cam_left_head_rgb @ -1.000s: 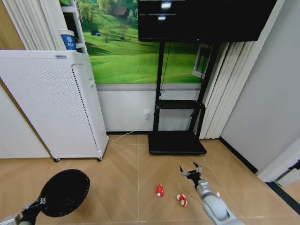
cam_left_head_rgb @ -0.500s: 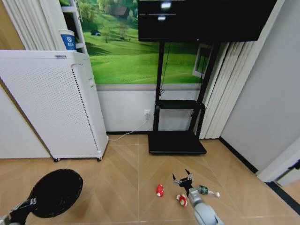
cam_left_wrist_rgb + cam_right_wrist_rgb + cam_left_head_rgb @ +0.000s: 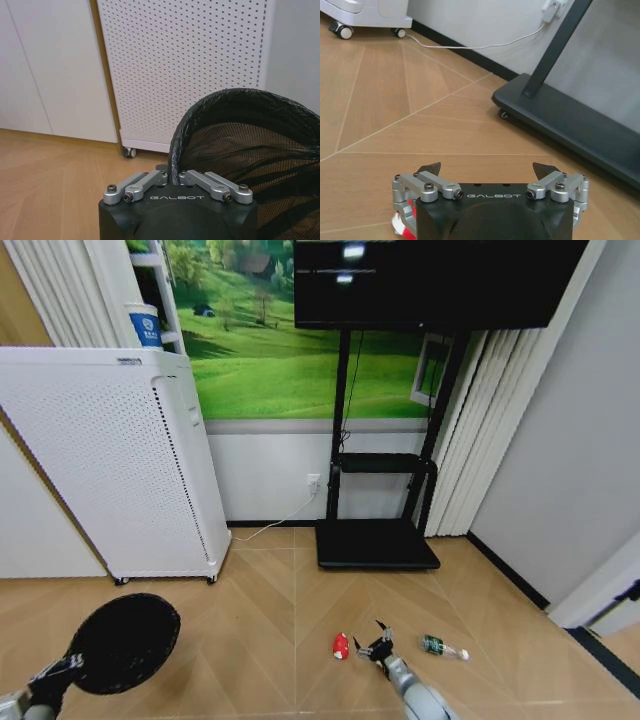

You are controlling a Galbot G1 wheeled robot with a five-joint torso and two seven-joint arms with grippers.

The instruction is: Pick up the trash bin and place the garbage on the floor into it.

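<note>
So basically everything hinges on where the right gripper [image 3: 380,649] sits relative to the litter, low and centre-right in the head view. Its fingers are spread wide with nothing between them, and it hangs right over the spot between the red-and-white wrapper [image 3: 341,645] to its picture-left and the small green bottle [image 3: 441,648] off to its picture-right. The wrapper is just beside the finger tips; the bottle is clearly farther away and lies flat with its long axis running roughly left-right across the frame, whitish cap pointing right. In the right wrist view there's a bit of red and white [image 3: 402,223] peeking out at the lower left, tucked against the gripper body, so a piece seems to be almost underneath that side of the open fingers rather than centred; I can't tell whether it's the same wrapper or another one. My read is the right arm is the one to grab with, since it's the near one. The left gripper [image 3: 174,181] is pinched shut on the rim of the black mesh trash bin [image 3: 122,641], holding it at lower left of the head view, well apart from the litter on the herringbone wood floor [image 3: 260,640].
</note>
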